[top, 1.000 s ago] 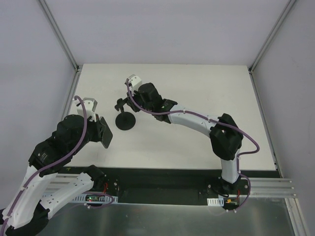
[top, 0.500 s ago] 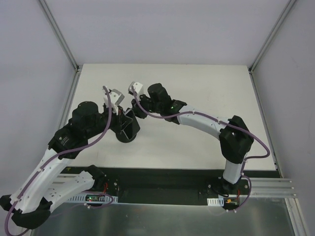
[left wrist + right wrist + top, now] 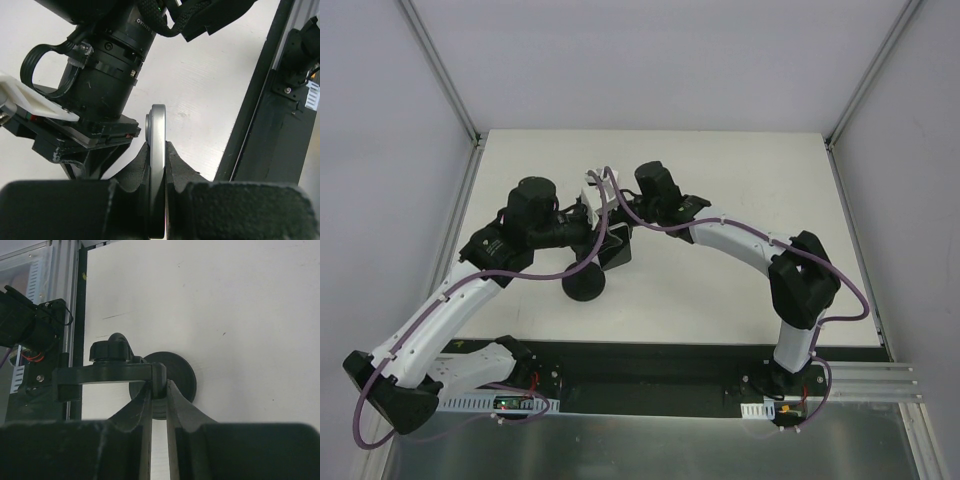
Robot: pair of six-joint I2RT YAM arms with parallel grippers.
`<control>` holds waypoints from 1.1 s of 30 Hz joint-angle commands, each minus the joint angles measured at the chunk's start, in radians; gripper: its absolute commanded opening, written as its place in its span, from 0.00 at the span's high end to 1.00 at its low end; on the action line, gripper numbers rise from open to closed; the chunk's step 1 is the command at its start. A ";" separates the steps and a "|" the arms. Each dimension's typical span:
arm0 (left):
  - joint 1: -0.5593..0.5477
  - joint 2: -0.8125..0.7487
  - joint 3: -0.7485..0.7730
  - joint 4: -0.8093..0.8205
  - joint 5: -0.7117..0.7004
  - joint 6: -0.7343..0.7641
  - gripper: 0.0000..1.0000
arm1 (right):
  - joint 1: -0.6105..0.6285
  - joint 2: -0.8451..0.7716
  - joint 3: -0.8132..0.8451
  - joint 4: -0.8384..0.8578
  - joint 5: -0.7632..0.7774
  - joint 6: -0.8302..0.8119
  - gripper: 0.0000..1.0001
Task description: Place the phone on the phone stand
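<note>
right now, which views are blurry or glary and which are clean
Top external: evenly lit and sharp, no glare on the table. Left wrist: the near fingers are a dark blur, and the phone shows a bright highlight along its silver edge. Right wrist: its fingers blur too; the phone stand is a black silhouette against bright white.

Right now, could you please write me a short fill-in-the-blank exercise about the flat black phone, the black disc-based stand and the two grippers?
1. The left gripper pinches the flat black phone by its ___-coloured edge.
2. The right gripper is ___, not open, on the upper part of the black phone stand.
3. The stand's round base rests on the ___ table.
Missing words: silver; shut; white.
</note>
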 commanded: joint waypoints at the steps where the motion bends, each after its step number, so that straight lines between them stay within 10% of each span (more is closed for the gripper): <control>1: 0.034 0.029 0.061 0.076 0.133 0.104 1.00 | -0.008 -0.060 0.015 -0.013 -0.139 -0.022 0.99; 17: 0.096 0.073 0.058 0.045 0.138 0.197 1.00 | -0.027 -0.040 0.019 -0.021 -0.194 -0.016 0.99; 33: 0.096 -0.074 -0.060 -0.045 -0.220 0.063 1.00 | -0.032 -0.078 -0.044 0.175 0.005 0.182 0.99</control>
